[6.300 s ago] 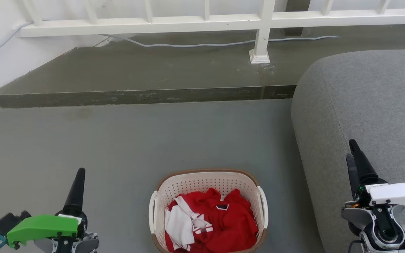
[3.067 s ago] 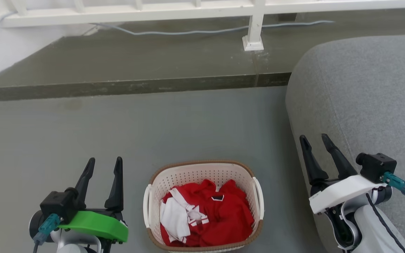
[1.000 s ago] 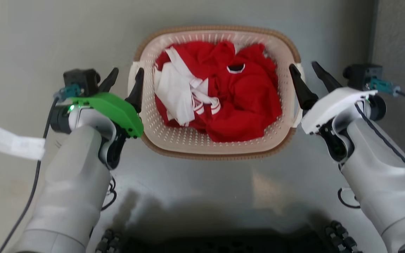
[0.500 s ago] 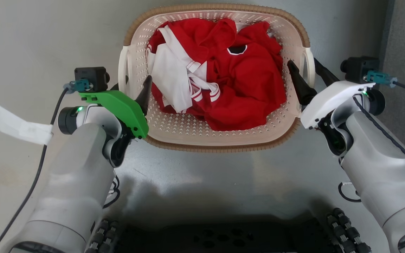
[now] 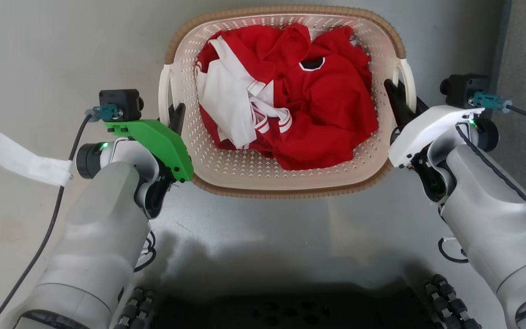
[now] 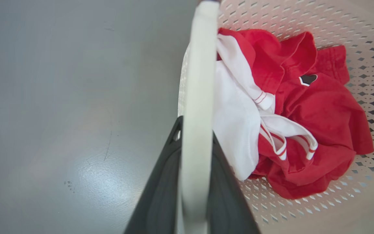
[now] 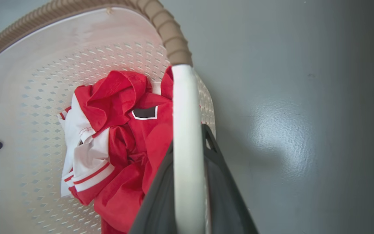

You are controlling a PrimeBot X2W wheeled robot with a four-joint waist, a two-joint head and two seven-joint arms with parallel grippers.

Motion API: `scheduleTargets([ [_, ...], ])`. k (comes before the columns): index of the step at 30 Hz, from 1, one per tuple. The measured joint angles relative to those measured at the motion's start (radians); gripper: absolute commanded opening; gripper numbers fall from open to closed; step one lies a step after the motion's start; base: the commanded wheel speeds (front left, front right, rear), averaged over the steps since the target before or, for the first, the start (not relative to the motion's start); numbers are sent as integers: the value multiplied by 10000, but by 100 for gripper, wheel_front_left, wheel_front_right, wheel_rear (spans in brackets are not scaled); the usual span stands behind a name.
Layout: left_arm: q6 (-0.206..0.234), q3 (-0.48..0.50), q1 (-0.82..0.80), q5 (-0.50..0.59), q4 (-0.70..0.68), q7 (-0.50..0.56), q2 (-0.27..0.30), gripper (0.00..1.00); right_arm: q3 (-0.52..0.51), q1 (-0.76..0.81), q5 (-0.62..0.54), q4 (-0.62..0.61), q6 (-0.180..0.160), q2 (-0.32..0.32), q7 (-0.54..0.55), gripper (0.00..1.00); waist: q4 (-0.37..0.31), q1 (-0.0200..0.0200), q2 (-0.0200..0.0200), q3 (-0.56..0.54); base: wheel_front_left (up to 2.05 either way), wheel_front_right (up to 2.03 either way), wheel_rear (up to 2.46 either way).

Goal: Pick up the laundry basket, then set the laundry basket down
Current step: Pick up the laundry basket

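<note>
**Head view.** The basket (image 5: 286, 192) is in the upper middle of the frame, over the grey floor (image 5: 53, 45), with red-and-white clothes (image 5: 318, 105) inside. The left pincer (image 5: 175, 119) is at the left handle (image 5: 164, 98) and the right pincer (image 5: 404, 104) at the right handle (image 5: 410, 80). Half a second earlier each pincer straddled its handle with fingers apart. Both are now narrow and clamped on the handles.

**Left wrist view.** The white left handle (image 6: 201, 65) runs up the middle of the frame, and the left pincer (image 6: 196, 130) holds it with a dark finger pressed to each side.

**Right wrist view.** The same holds here: the right handle (image 7: 182, 97) is pinched in the right pincer (image 7: 188, 139).

**Reading.** The grasp looks complete on both sides, so the lift is next. No view shows whether the basket has left the floor.
</note>
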Motion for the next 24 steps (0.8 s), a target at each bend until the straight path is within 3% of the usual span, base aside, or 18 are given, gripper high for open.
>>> scheduleTargets([
  [11,-4,-366,139,-487,742,-67,-33,0,464,6,646,579,-2,228,-88,0,-90,0,0,-1101,0,0,0],
  [24,-4,-800,727,-1097,1041,786,-36,0,965,105,1363,1356,-2,462,658,0,-305,0,0,-2643,0,0,0],
])
